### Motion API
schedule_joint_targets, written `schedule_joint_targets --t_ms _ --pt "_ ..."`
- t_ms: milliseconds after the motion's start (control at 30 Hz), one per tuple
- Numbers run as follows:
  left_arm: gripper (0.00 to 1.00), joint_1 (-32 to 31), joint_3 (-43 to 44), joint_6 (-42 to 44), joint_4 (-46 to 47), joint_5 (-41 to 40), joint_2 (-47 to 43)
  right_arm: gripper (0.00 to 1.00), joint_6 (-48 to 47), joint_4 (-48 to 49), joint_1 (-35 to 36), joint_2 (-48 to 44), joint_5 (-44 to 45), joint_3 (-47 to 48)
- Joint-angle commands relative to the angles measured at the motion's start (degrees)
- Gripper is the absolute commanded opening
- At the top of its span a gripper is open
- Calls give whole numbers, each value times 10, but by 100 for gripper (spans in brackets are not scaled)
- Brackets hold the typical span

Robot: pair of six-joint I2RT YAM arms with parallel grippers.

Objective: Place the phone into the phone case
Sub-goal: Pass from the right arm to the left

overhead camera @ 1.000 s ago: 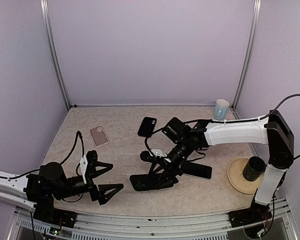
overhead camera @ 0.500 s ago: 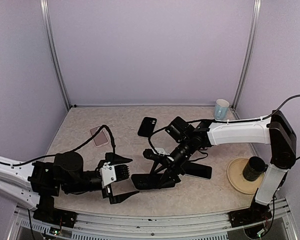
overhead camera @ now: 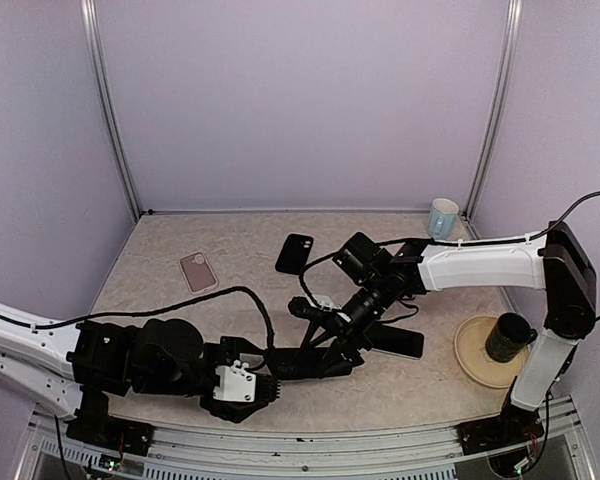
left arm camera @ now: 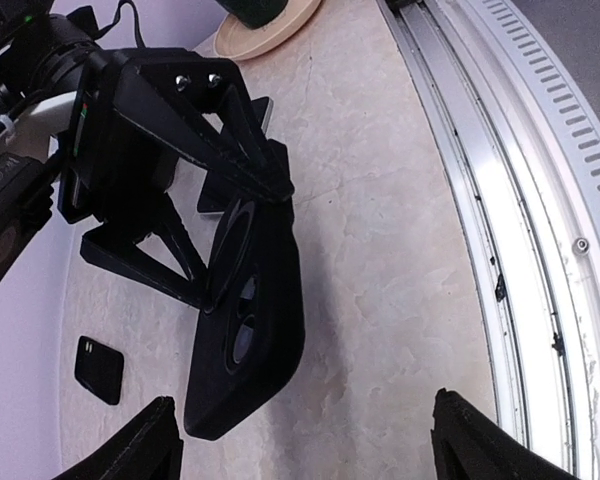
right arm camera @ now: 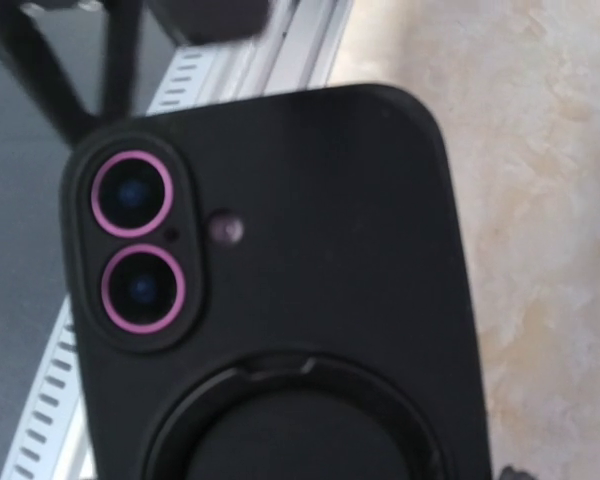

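Overhead view of a beige marbled tabletop [overhead camera: 230, 235] walled on three sides, with a metal rail [overhead camera: 310, 440] along the near edge.

At the left, a pink phone-shaped slab [overhead camera: 198, 271] lies flat, with bare table all around it. Nearer the rail, the left gripper [left arm camera: 302, 430] reaches rightward, well above the table – its fingers [left arm camera: 130, 450] are spread wide with nothing between them, and only open tabletop lies between them and the rail.

Just beyond it at centre front is a matte black phone case with a round ring on its back [right arm camera: 360, 250]. The phone [right arm camera: 130, 193] sits inside, showing only as two pink-ringed lenses through the cut-out. The right gripper [overhead camera: 325, 345] grasps this cased phone across its sides, camera end toward the left gripper.

Behind, a small black rectangular slab [overhead camera: 295, 253] lies flat in open space. Under the right arm lies a glossy black flat slab [overhead camera: 400, 342]. At the back right corner stands a pale blue mug [overhead camera: 443, 217]; at the right edge, a tan plate [overhead camera: 472, 345] carries a dark cup [overhead camera: 507, 337].
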Motion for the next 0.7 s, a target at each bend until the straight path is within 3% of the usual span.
schedule_joint_targets --t_ms 0,200,667 --pt "82 -4 17 32 -2 -46 4 74 -9 0 -5 -28 -49 5" --pt "73 -10 22 60 18 -86 15 74 -13 -11 -5 -27 -67 9" --pt "55 -11 22 97 58 -74 23 73 -9 -21 -2 -10 -116 25"
